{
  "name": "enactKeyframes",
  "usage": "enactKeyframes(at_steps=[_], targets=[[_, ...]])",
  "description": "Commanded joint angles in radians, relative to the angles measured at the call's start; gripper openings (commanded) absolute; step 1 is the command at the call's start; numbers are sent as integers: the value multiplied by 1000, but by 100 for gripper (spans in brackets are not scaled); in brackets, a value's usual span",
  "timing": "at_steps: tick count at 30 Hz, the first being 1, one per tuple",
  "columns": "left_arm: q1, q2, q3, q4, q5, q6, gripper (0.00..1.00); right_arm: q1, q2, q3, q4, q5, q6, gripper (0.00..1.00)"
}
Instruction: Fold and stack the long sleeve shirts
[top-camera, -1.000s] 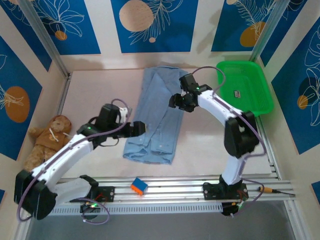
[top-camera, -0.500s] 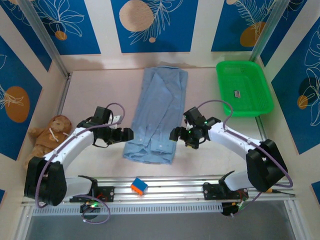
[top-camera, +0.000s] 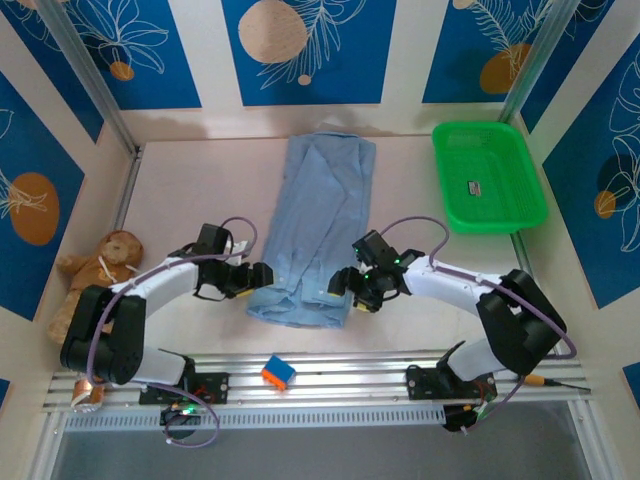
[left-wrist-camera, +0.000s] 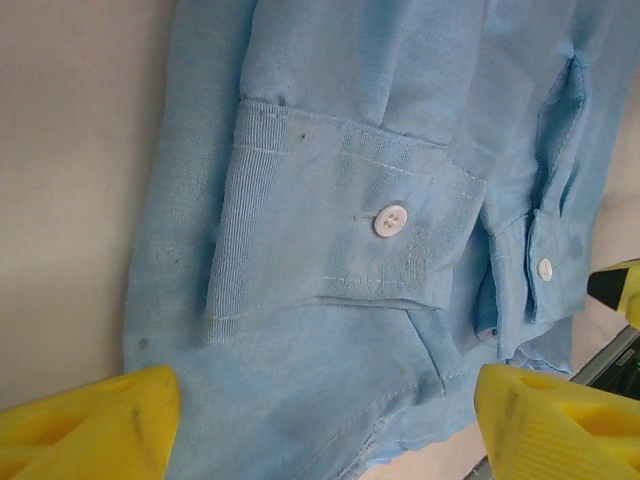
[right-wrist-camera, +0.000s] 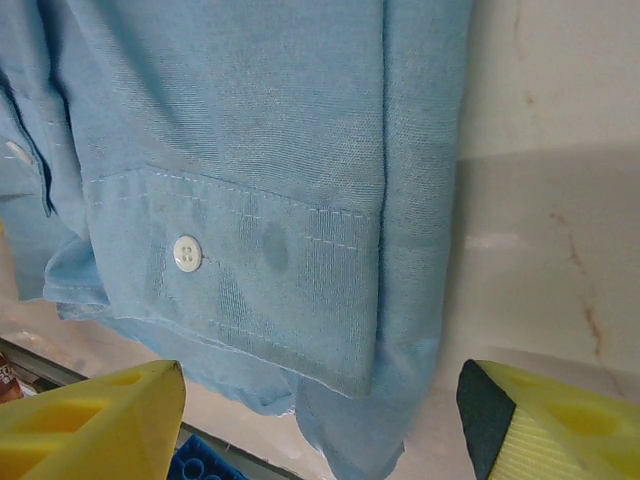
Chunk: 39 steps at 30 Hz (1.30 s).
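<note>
One long sleeve shirt (top-camera: 322, 215) of light blue cloth lies flat and folded into a narrow strip down the middle of the table, collar end far, cuffs near. My left gripper (top-camera: 258, 275) sits at the strip's near left corner. In the left wrist view it (left-wrist-camera: 325, 430) is open, its yellow fingers (left-wrist-camera: 90, 420) straddling the hem below a buttoned cuff (left-wrist-camera: 390, 220). My right gripper (top-camera: 345, 283) is at the near right corner. In the right wrist view it (right-wrist-camera: 320, 420) is open over the shirt's edge (right-wrist-camera: 250, 130), a buttoned cuff (right-wrist-camera: 186, 252) just ahead.
A green plastic basket (top-camera: 490, 175) stands at the far right. A teddy bear (top-camera: 100, 270) sits against the left wall. An orange and blue block (top-camera: 279, 372) rests on the metal rail (top-camera: 350, 375) along the near edge, just below the shirt.
My right gripper has swung from the shirt's far right side down to its near right corner. My left gripper has shifted toward the near left corner. The shirt lies as before.
</note>
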Motion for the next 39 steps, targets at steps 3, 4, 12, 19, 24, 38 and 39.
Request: enactKeyframes(at_steps=[3, 4, 12, 19, 24, 38, 39], targets=[[4, 21, -6, -18, -13, 8, 76, 16, 29, 1, 19, -29, 42, 72], [4, 18, -3, -32, -23, 12, 75, 18, 34, 2, 21, -32, 41, 71], [1, -69, 54, -186, -202, 56, 79, 25, 35, 20, -11, -10, 27, 71], [-6, 27, 52, -73, -134, 24, 79, 25, 37, 15, -14, -11, 23, 71], [-11, 99, 64, -5, -131, 6, 78, 23, 42, 29, -20, -15, 3, 71], [-144, 283, 165, -7, -164, -34, 68, 11, 166, 108, -28, -37, -15, 67], [-156, 296, 176, -14, -172, -34, 67, 11, 174, 109, -27, -37, -14, 66]])
